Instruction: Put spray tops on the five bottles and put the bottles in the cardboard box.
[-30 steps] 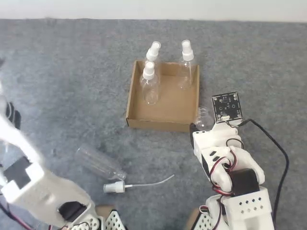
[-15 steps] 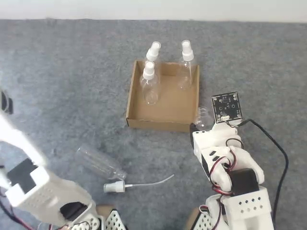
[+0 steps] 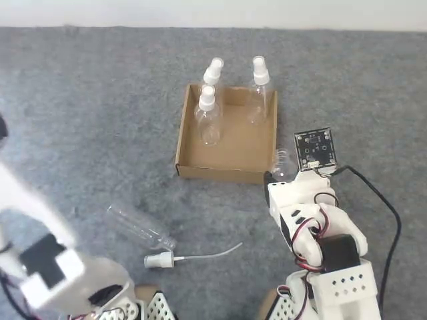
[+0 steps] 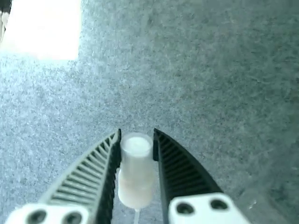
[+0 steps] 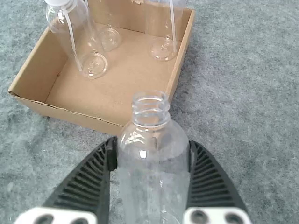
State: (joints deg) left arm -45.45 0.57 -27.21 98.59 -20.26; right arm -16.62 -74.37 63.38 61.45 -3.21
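Two grippers each clamp a part. The left gripper point(image 4: 136, 136) pinches a white spray top point(image 4: 135, 177) above the grey carpet point(image 4: 210, 70). The right gripper point(image 5: 152, 144) squeezes an uncapped bottle point(image 5: 150, 123) just outside the near right corner of the cardboard box point(image 3: 189, 160). Three capped bottles point(image 3: 209, 123) stand inside, toward its far wall. In the high view a bare bottle point(image 3: 139, 227) lies near the carpet's near edge, with a second spray top point(image 3: 159, 261) just beside it.

A grey, felt-like carpet point(image 3: 100, 120) covers the whole work surface under soft, even light. A plain white wall point(image 3: 200, 12) runs along its far edge. In the left wrist view a bright white patch point(image 4: 42, 28) borders the carpet
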